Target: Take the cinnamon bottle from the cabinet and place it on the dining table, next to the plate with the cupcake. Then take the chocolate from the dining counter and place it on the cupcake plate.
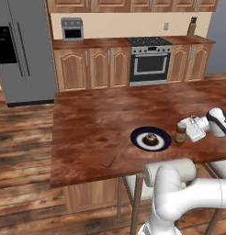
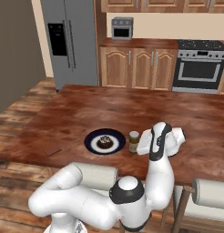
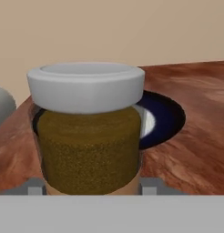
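My end effector [image 1: 183, 133] is at the cinnamon jar [image 1: 180, 132], one finger on each side of it. In the hand view the jar [image 3: 89, 132] sits between the finger tips, low against them. I cannot tell whether the fingers press on it or stand slightly off. The jar stands upright on the table [image 1: 96, 114], just beside the plate [image 1: 163, 143], on its right in the left base view. The cupcake [image 1: 150, 138] sits at the plate's middle. The chocolate bar [image 1: 108, 160] lies flat near the table's front edge, well apart from the plate.
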